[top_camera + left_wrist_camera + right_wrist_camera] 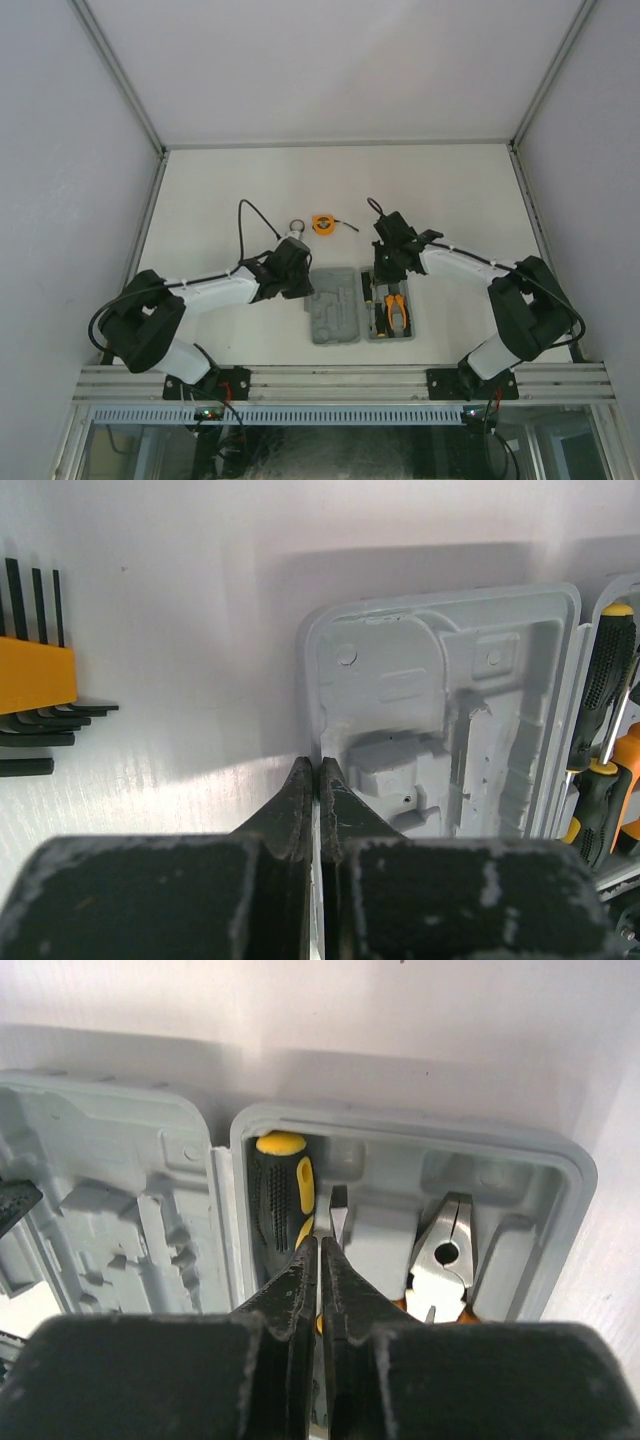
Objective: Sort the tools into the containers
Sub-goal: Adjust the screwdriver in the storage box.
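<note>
The grey case lies open, with an empty left half [335, 318] [430, 700] [110, 1210] and a right half [405, 325] [520, 1175]. The right half holds orange-handled pliers [440, 1260] [398, 308] and two black-and-yellow screwdrivers. One screwdriver [275, 1200] [608, 675] has its handle at the far end. My right gripper [320, 1240] [384, 285] is shut on the shaft of the other screwdriver [338, 1212], whose flat tip pokes out past the fingertips. My left gripper [318, 765] [305, 288] is pinched on the left rim of the case [312, 680]. An orange hex-key set [35, 680] lies left of the case.
A round orange tape measure [322, 224] and a small black ring [296, 224] lie on the white table [220, 190] behind the case. White walls enclose the table on three sides. A metal rail [340, 380] runs along the near edge.
</note>
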Robot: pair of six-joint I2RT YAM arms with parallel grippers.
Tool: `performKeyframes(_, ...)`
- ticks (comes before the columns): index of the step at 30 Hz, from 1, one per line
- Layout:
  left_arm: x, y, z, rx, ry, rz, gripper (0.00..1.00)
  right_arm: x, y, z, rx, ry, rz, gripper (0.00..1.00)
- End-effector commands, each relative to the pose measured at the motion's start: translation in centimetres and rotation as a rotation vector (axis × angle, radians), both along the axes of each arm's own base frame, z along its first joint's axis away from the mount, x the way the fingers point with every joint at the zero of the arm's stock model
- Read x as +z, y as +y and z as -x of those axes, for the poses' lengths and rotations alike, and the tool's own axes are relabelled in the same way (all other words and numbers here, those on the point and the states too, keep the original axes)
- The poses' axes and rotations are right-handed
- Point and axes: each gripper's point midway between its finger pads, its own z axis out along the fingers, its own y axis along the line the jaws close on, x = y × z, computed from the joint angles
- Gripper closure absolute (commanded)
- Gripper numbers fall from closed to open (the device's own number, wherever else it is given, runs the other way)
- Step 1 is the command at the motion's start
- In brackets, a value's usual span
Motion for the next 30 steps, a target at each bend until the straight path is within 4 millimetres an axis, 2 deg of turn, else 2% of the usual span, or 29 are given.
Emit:
performKeyframes(1, -0.2, -0.4, 0.3, -0.043, 0.015, -0.028, 1.0, 0.9, 0.4, -2.5, -0.003, -0.078, 0.013, 0.99)
performKeyframes(13, -0.1, 0.0, -0.2, -0.046, 0.012, -0.053, 1.0, 0.2, -0.4, -2.5, -0.004, -0.061, 0.099, 1.0)
performKeyframes(20, 0.0, 0.8, -1.5, -0.083, 0.018, -0.094, 1.0, 2.4, -0.4, -2.5, -0.003, -0.117, 0.079, 1.0)
performKeyframes(30, 1.5, 3.0, -5.1, -0.145, -0.011, -0.239, 0.97, 4.3, -2.2, -1.9, -0.044, -0.164, 0.093, 0.98)
